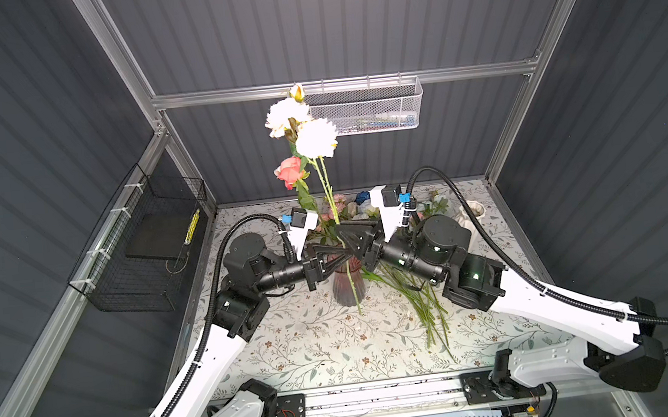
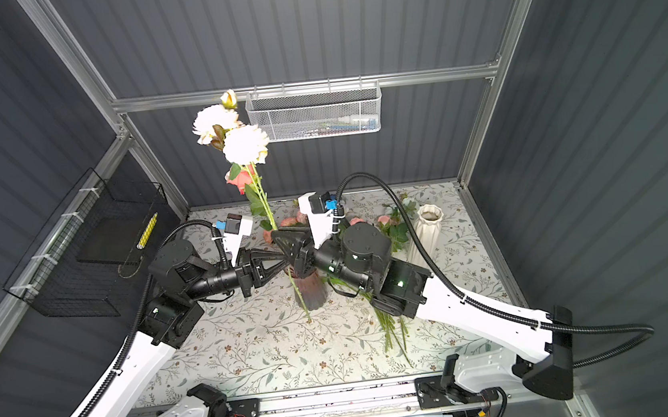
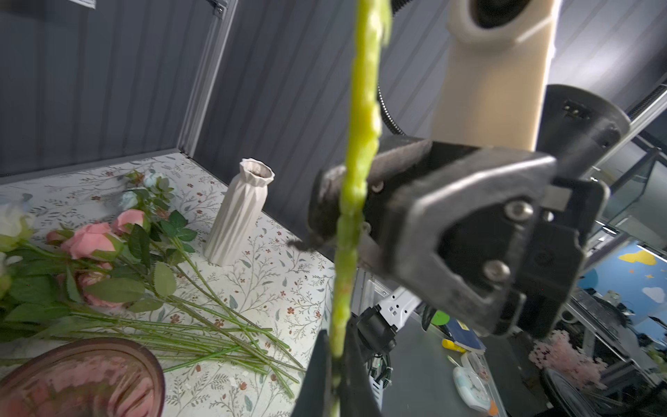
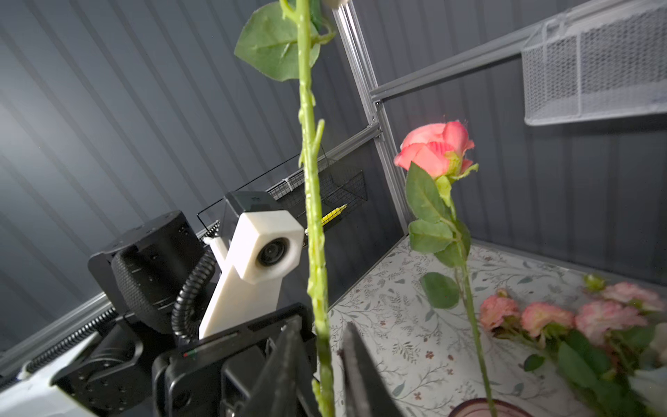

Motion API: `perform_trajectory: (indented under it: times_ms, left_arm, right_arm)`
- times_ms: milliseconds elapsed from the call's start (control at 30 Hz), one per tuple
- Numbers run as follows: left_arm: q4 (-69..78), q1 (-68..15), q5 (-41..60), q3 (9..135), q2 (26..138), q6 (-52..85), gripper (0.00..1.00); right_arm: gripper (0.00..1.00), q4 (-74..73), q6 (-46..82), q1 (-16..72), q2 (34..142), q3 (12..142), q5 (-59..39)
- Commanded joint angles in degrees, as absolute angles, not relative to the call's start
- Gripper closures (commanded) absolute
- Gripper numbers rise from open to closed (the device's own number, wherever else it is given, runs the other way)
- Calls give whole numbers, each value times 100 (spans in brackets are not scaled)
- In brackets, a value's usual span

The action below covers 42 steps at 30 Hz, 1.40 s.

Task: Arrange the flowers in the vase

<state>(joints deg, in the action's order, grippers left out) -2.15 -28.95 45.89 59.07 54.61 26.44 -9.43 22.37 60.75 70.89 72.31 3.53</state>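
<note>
A long-stemmed flower with white heads (image 1: 316, 138) (image 2: 245, 143) stands upright over the pink glass vase (image 1: 346, 287) (image 2: 311, 293). My left gripper (image 1: 345, 254) (image 2: 281, 261) (image 3: 335, 337) is shut on its green stem (image 3: 357, 180). My right gripper (image 1: 344, 233) (image 2: 282, 239) (image 4: 320, 326) faces it just above, open, with the same stem (image 4: 314, 234) loose between its jaws. In the left wrist view the stem hangs beside the vase's rim (image 3: 144, 361). A pink rose (image 1: 290, 172) (image 4: 435, 148) stands in the vase. More flowers (image 1: 415, 293) (image 3: 108, 252) lie on the table.
A white ribbed vase (image 1: 470, 213) (image 2: 426, 225) (image 3: 238, 216) stands at the back right. A black wire basket (image 1: 140, 253) hangs on the left wall. On the back rail hangs a white mesh basket (image 1: 364, 110). The loose stems (image 2: 390, 329) fan towards the front right.
</note>
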Motion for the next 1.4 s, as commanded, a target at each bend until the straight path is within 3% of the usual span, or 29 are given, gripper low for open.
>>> perform_trajectory:
  times_ms: [0,167,433,767,933,1067,1100,1367]
  left_arm:
    - [-458,-2905,3780,6271,5328,2058,100]
    - [-154,-2914,2595,6374,5356,1624,100]
    - [647,-2909,1724,6679,6089,1377,100]
    - [1178,-2942,1659,5674,6345,1802,100]
    - [657,-3158,1248,5469,6264,1903,99]
    - [195,-3252,851,5398,6101,2140,52]
    - [145,-3252,777,5361,6027,2181,44]
    - [-53,-3261,681,5376,5347,2580,13]
  right_arm:
    - [61,-1094,2083,6095,6548,6942,751]
    - [59,-971,1706,6091,5661,6478,1376]
    - [59,-629,1504,6085,4744,6028,1929]
    - [58,-375,1486,6091,4280,5619,2292]
    - [51,-269,1502,6082,4405,5563,2390]
    - [43,-128,1600,6033,4467,5536,2402]
    - [42,-78,1622,6014,4471,5537,2392]
    - [35,380,1877,5797,4542,5495,2293]
